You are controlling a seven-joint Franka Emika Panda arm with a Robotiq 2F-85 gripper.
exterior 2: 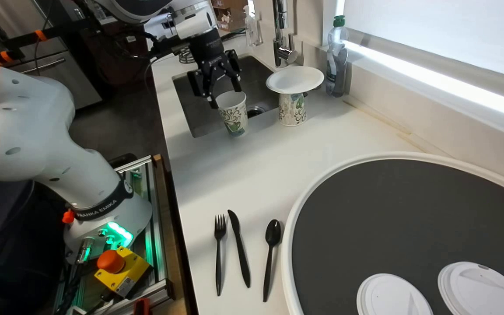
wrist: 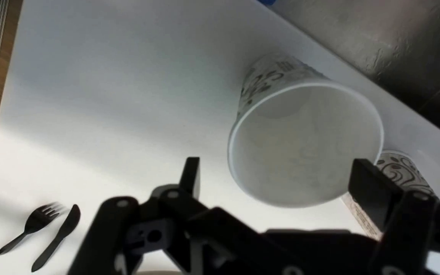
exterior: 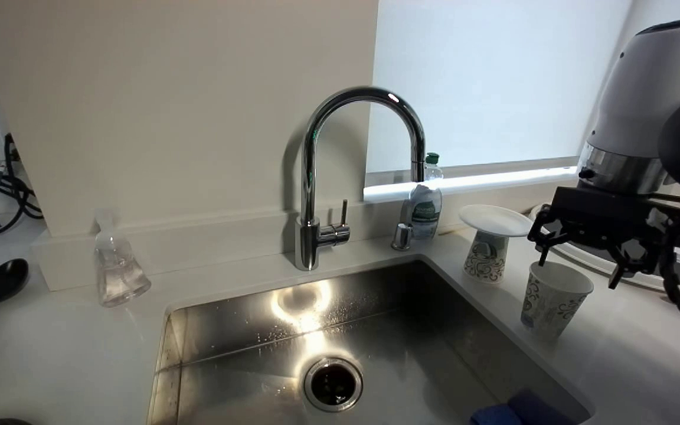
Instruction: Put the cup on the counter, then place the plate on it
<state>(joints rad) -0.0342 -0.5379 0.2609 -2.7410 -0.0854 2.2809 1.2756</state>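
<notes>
The sink (exterior: 411, 354) is set in the counter (exterior 2: 225, 175). From the drain (exterior: 333, 386), in an exterior view, the tap (exterior: 308, 236) stands at 12 o'clock, the dish-soap bottle (exterior: 425, 209) at 1, the pump bottle (exterior: 118, 271) at 10. The cup (exterior 2: 234, 117) and the second cup (exterior 2: 292, 110) stand on the counter beside the sink, apart; the plate (exterior 2: 295, 79) rests on the second cup. From the cup, in an exterior view, the second cup is at 3 o'clock, the knife (exterior 2: 240, 249) and fork (exterior 2: 218, 249) at 6, the spoon (exterior 2: 270, 256) between 5 and 6, the round dish (exterior 2: 392, 218) at 4 with two lids (exterior 2: 392, 295) on it. The gripper (exterior: 578, 271) is near the cup's rim; contact cannot be determined.
</notes>
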